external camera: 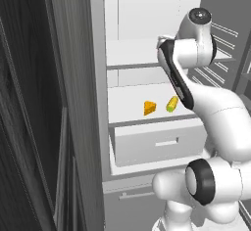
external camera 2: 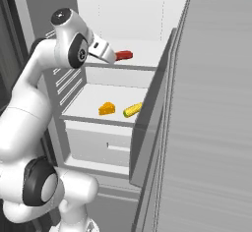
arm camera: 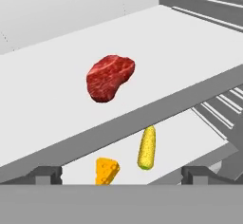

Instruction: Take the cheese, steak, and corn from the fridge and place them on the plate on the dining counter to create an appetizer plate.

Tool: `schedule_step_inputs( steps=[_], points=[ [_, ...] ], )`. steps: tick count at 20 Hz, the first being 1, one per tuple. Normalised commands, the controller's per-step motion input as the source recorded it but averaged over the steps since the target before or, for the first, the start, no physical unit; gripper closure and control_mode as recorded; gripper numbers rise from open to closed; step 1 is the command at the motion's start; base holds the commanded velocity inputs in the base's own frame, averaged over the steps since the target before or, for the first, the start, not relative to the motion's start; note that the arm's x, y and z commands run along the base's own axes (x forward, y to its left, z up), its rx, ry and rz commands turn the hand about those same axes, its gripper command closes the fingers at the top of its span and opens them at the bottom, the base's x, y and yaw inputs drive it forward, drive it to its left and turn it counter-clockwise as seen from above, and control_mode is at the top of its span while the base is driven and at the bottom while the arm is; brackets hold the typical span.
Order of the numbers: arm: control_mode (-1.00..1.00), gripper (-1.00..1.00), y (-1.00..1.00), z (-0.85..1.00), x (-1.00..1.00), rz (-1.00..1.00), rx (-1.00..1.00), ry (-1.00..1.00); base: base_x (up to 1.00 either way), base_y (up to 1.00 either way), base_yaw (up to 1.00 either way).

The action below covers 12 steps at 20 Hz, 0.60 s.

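Dark-red and marbled, the steak [arm camera: 110,77] sits just above centre in my hand view, lying flat on the upper white shelf [arm camera: 42,109] of the fridge [external camera: 96,54]. My end effector [arm camera: 121,174] hangs in front of that shelf with its two fingertips [arm camera: 46,174] spread wide at the bottom corners of the frame, gripping nothing.

Farther from me than the steak, below the shelf's front edge: the cheese [arm camera: 106,170], an orange wedge at the lower middle of the hand view, and the corn [arm camera: 147,147] just right of it, close together but apart, both on the lower shelf. In the left base view they show at centre, above the white drawer [external camera: 157,144].

Handling, as I judge it: the steak looks soft, light and possibly slick, and it lies low. I'd come down over its narrower width and pinch it across the sides. The cheese looks firm, so its two flat faces are the place to grip. The corn is stiff and round and may roll, so I'd grip mid-cob, across its length.

In the way: the upper shelf's front lip lies between me and the lower pair. Farther back, the ribbed rails of the fridge's side wall run along the upper right of the hand view. The fridge's white rear wall closes the scene off.
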Motion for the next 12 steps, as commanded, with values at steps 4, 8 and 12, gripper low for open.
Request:
schedule_step_inputs(
  steps=[4,8,12],
  points=[
    [-1.00,-1.00,0.00,-0.18,0.47,0.00,-0.03,0.00,0.00,0.00,0.00],
    [-1.00,-1.00,0.00,-0.24,0.46,0.00,-0.02,0.00,0.00,0.00,0.00],
    [-1.00,-1.00,-0.06,-0.23,0.39,0.00,-0.01,0.01,0.00,0.00,0.00]
  ],
)
